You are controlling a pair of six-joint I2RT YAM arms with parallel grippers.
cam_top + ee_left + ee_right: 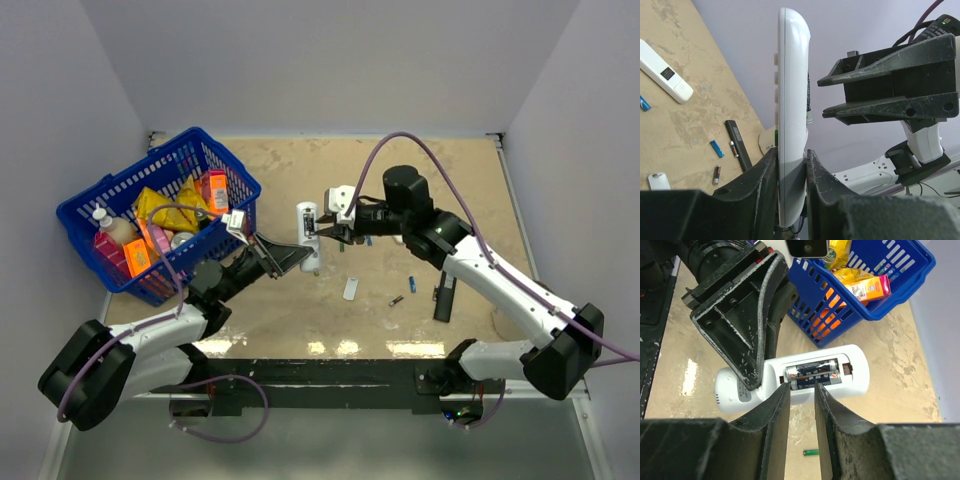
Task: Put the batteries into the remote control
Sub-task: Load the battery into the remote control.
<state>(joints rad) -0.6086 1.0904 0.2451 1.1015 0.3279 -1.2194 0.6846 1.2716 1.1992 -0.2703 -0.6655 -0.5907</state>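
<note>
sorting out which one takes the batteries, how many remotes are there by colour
white remotes: 2 (slim white remote held up off the table, wider white remote lying flat on it)
black remotes: 1 (black remote lying on the table)
total: 3

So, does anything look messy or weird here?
Yes. The remote control has its back open, a small white cover lies alone on the table, and loose batteries lie scattered nearby.
</note>
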